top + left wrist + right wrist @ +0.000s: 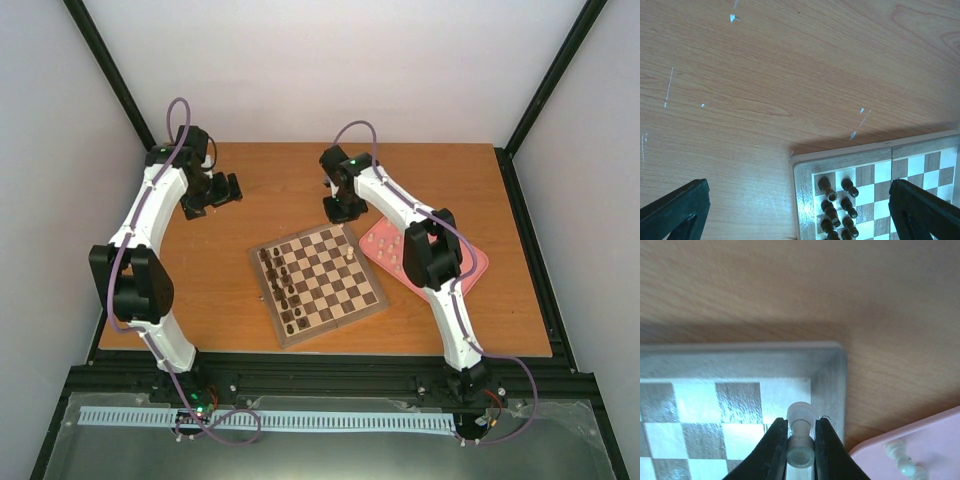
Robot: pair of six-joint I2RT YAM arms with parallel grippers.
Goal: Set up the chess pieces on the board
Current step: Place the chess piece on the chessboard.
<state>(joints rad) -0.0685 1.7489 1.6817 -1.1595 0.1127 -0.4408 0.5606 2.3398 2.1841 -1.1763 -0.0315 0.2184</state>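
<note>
Above the wooden tabletop point(250, 190), the right hand point(801, 432) pinches a pale chess piece point(801, 415) at its waist, likely light and slippery; the left hand point(797, 200) is released.

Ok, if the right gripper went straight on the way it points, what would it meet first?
The right gripper, shut on a pale chess piece, points at a corner of the chessboard. The piece would probably land on the light corner square first, though its height above is unclear.
</note>
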